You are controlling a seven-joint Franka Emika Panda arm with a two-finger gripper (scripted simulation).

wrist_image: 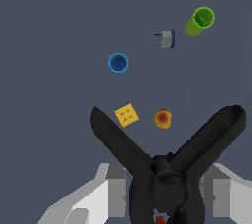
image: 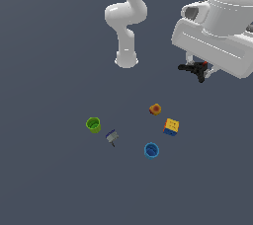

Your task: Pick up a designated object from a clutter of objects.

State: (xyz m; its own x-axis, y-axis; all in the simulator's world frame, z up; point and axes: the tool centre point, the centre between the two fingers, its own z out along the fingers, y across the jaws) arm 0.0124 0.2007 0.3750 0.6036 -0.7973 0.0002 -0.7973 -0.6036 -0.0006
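While the gripper [image: 201, 72] is clenching the black clamp [wrist_image: 167, 169] at its hub, the clamp is hanging high above the desk [image: 49, 179], well apart from the other 5 items. It is looking light, stiff and spindly; its 2 splayed prongs are offering poor purchase.

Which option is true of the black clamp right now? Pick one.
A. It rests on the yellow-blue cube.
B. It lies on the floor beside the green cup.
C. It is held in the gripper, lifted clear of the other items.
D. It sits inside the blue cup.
C: the black clamp sits between the fingers of the gripper, high above the green cup, blue cup and yellow-blue cube.
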